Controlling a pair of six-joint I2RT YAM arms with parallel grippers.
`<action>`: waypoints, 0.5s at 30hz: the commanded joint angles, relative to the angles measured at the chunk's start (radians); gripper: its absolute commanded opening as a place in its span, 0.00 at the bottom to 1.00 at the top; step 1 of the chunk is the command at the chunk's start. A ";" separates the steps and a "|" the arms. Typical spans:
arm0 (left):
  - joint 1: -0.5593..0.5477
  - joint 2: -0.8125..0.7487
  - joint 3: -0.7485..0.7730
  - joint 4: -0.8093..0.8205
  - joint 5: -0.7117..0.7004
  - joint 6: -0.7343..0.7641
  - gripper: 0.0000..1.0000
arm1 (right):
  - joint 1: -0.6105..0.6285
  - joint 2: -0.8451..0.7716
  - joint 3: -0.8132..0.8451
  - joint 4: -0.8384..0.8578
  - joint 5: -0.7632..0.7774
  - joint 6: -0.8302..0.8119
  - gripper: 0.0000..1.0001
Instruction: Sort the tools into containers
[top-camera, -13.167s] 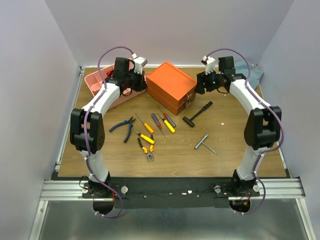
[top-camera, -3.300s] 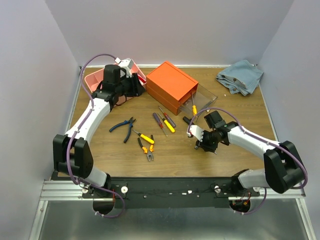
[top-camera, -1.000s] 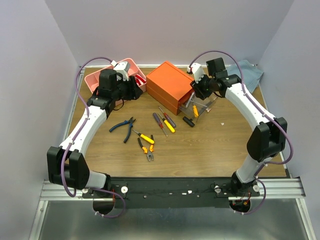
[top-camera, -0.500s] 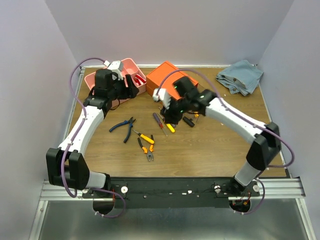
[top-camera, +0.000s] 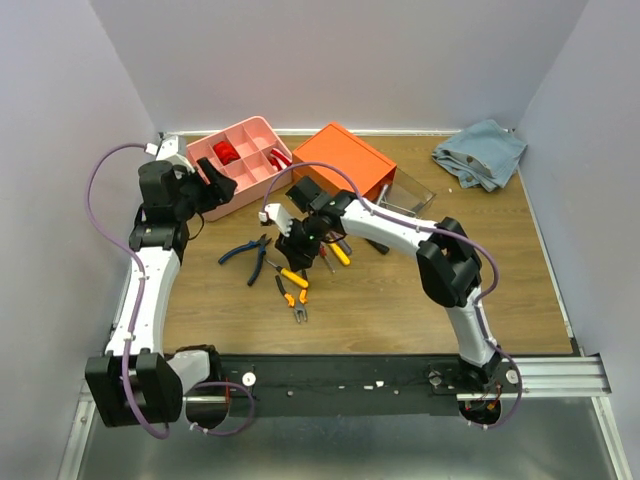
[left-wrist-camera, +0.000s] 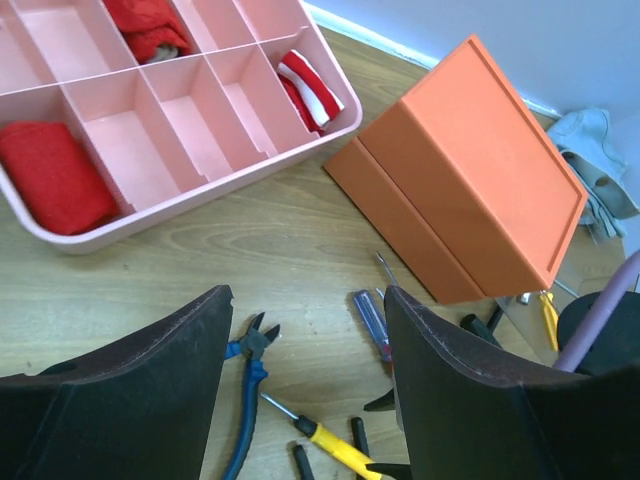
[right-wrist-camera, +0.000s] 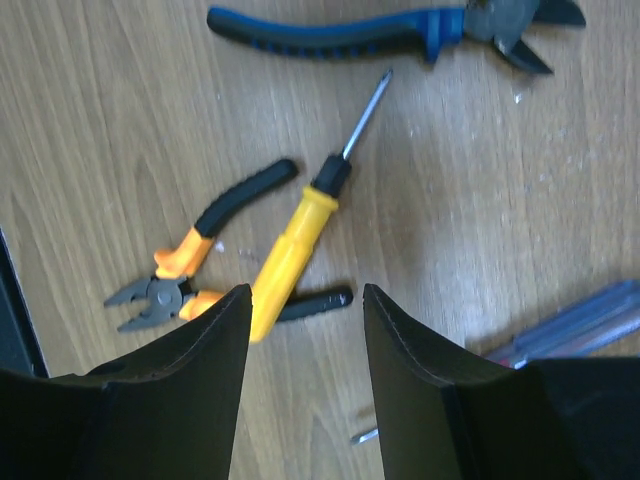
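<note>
Since half a sec ago the right gripper has swung further left, away from the orange box, and the left gripper has pulled back off the pink tray toward the table's left edge. R jaws are spread w/ nothing between them, hanging over the yellow screwdriver, which lies flat on the wood. The orange pliers lie just beside it, their black handle under its butt end, and the blue pliers are a bit apart. L jaws are also spread and empty (tray compartments hold red items). The clear drawer sticks out of the box's right side.
</note>
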 joint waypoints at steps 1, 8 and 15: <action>0.031 -0.073 -0.054 -0.004 -0.009 0.019 0.72 | 0.046 0.069 0.068 0.009 -0.027 0.027 0.56; 0.044 -0.116 -0.083 -0.017 -0.029 0.025 0.72 | 0.088 0.130 0.070 0.008 0.028 0.050 0.56; 0.055 -0.130 -0.087 -0.020 -0.035 0.023 0.72 | 0.098 0.155 0.070 0.040 0.154 0.091 0.56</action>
